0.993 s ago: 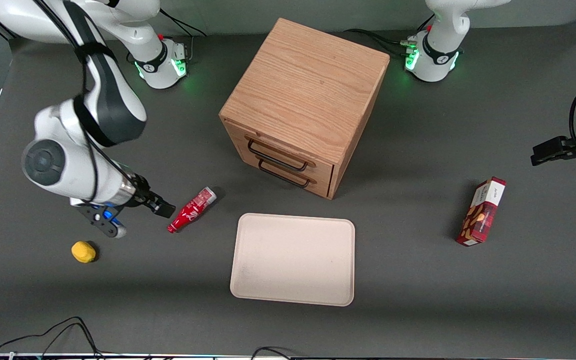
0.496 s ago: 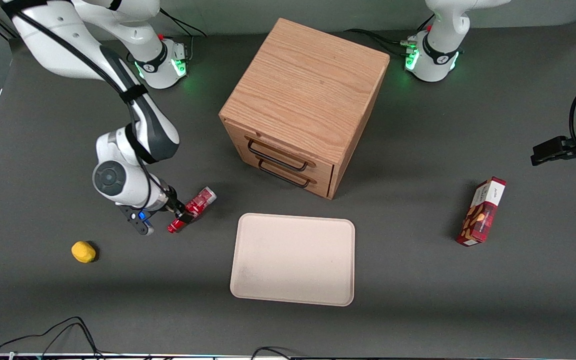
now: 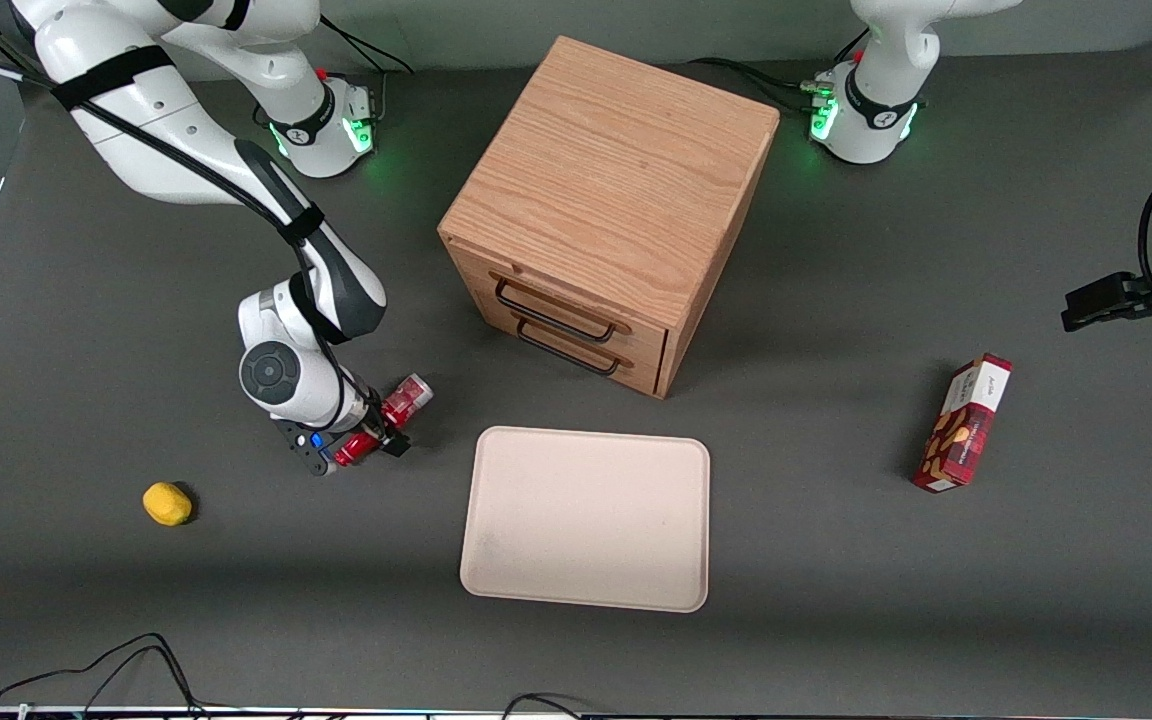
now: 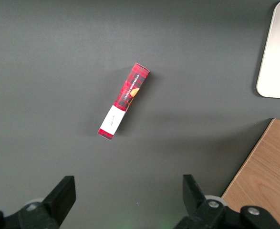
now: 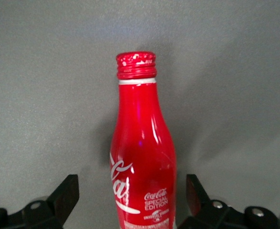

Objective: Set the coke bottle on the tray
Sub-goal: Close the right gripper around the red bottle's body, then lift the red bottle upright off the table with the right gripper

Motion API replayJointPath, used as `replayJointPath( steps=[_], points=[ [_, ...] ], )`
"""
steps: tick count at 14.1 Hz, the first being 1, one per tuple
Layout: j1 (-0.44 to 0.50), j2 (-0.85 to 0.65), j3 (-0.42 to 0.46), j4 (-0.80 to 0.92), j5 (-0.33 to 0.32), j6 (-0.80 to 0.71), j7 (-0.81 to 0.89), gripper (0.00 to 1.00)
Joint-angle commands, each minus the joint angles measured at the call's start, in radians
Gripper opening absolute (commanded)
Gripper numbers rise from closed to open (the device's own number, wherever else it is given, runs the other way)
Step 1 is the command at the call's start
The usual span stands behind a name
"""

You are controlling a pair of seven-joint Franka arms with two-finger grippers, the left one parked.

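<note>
- While the end effector (image 3: 372,438) sits low over the counter (image 3: 836,600), its fingers (image 5: 66,193) stand released, spread on either side of the bottle (image 3: 383,421) and not touching it.
- The bottle lies on its side on the counter, near the tray (image 3: 586,518) corner but apart from it, cap end nearer the front camera.
- Risk: a round, smooth body could roll or squirt out if the fingers close off-centre, and a finger dragging on the counter could push it away.
- Risk: gripped near one end, it may tilt during the lift and land badly on the tray's low rim.
- The right wrist view shows the gaps beside the bottle (image 5: 142,157); the front view hides them under the arm.
- The front view shows the tray, the wooden drawer cabinet (image 3: 611,215), the lemon (image 3: 166,503) and the snack box (image 3: 966,422).
</note>
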Motion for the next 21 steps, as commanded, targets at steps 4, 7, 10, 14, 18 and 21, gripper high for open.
replayJointPath(
  steps=[4, 7, 10, 14, 18, 21],
  points=[
    [0.003, 0.012, 0.007, 0.002, -0.027, 0.028, 0.041, 0.76],
    [0.003, 0.028, 0.013, 0.002, -0.027, 0.053, 0.041, 0.67],
    [0.001, 0.029, 0.013, 0.005, -0.027, 0.053, 0.039, 0.41],
    [-0.002, 0.002, 0.019, 0.031, -0.027, 0.031, 0.021, 0.06],
    [-0.009, -0.057, 0.040, 0.141, -0.025, -0.160, 0.016, 0.00],
    [-0.018, -0.098, 0.045, 0.259, -0.001, -0.293, -0.077, 0.00]
  ],
)
